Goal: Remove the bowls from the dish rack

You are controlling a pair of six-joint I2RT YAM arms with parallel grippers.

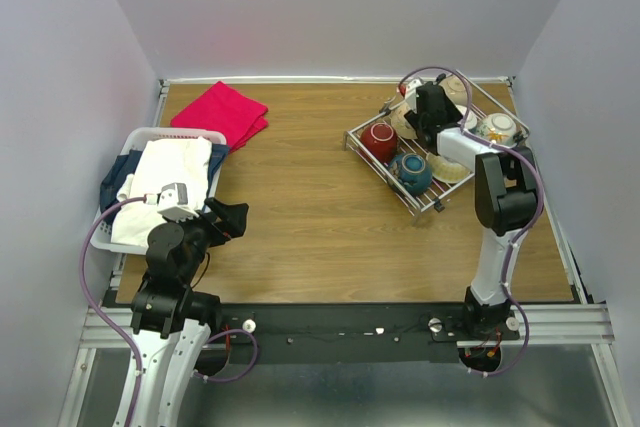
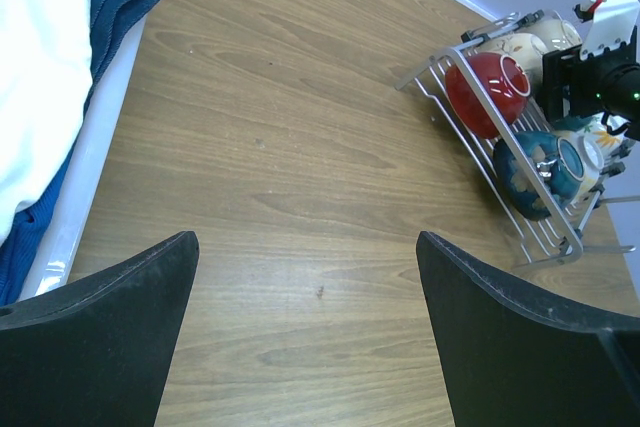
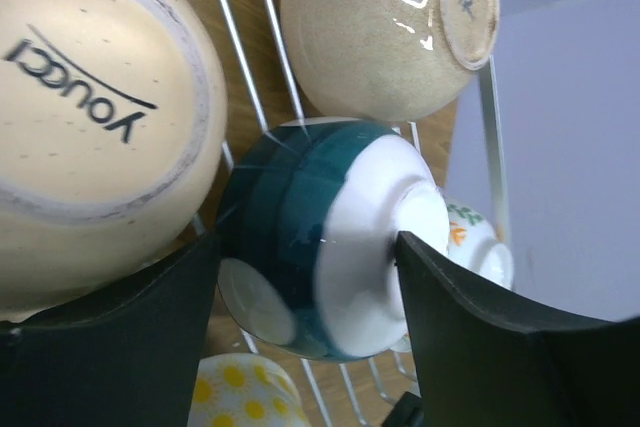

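wooden table (image 1: 320, 207) with pale walls (image 1: 330, 7) on three sides, dish rack (image 1: 380, 175) in the far right corner.
bowls (image 1: 379, 139) lie in the rack, close to the back and right edges. right gripper (image 3: 305, 277) reaches in, jaws on both sides of a teal bowl (image 3: 280, 197), right against it; squeezing or not is too hard to see. left gripper (image 2: 305, 242) hangs with jaws spread wide by the white basket (image 1: 150, 134). a wide stretch of wood lies between basket and rack.

Pale grey walls (image 1: 340, 7) are enclosing left, right and far sides. Wood-grain table (image 1: 300, 227) is lying between them under even light. Aluminium rails (image 1: 560, 322) are running along the near edge.
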